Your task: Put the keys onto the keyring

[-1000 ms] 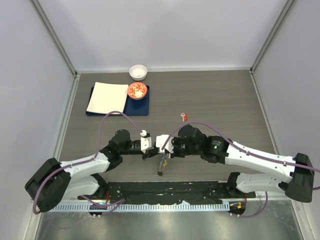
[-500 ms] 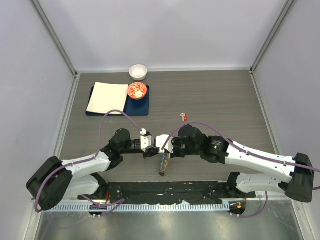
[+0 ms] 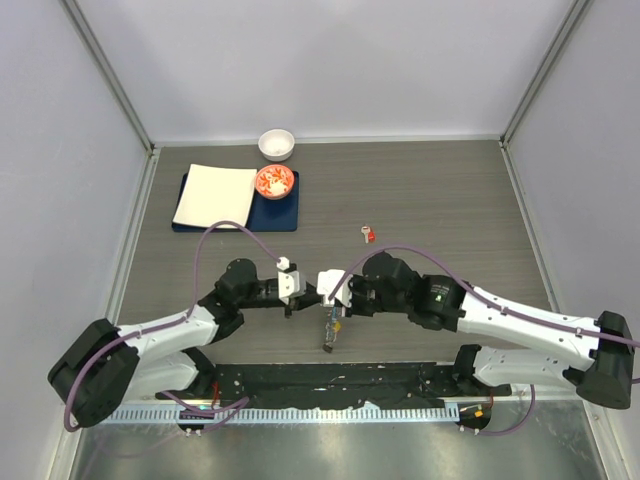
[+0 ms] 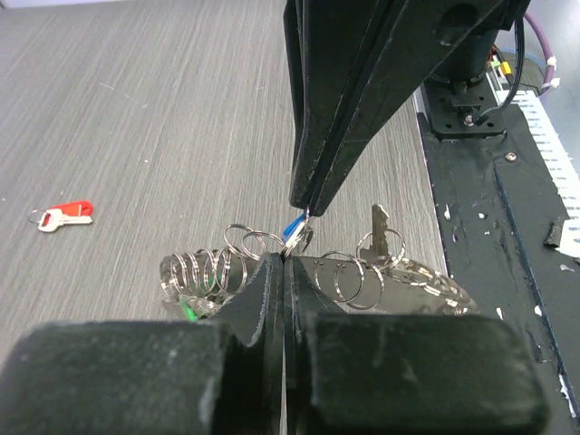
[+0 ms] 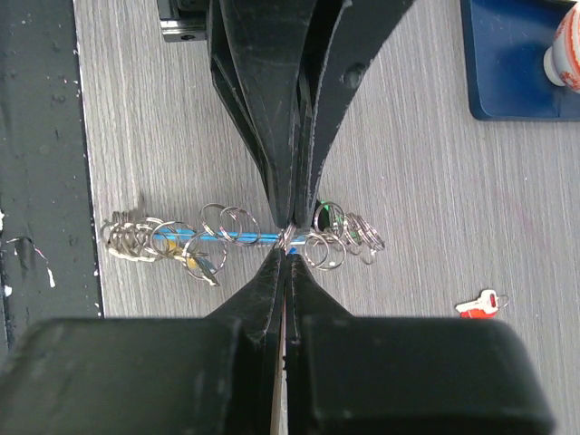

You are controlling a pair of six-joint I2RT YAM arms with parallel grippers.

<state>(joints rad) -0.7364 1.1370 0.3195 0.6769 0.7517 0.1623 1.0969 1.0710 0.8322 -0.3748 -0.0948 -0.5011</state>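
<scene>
The keyring (image 5: 217, 240), a bunch of thin rings and silver keys on a light-blue strip with a green tag, hangs just above the table between both grippers. It also shows in the left wrist view (image 4: 362, 272) and the top view (image 3: 328, 332). My left gripper (image 4: 284, 265) and right gripper (image 5: 288, 252) are both shut, tip to tip, on the bunch's middle (image 3: 316, 299). A small blue bit (image 4: 294, 224) sits at the tips; I cannot tell if it is the blue key. The red-capped key (image 3: 369, 234) lies loose on the table, beyond the grippers.
A dark blue tray (image 3: 283, 214) with a white cloth (image 3: 215, 194) and a red bowl (image 3: 274, 181) is at the back left. A white bowl (image 3: 276, 144) stands behind it. A black base rail (image 3: 330, 380) runs along the near edge.
The left gripper has just closed on the bunch; the right stays shut. The left wrist has hardly moved, and the hanging end of the bunch has swung a little.
</scene>
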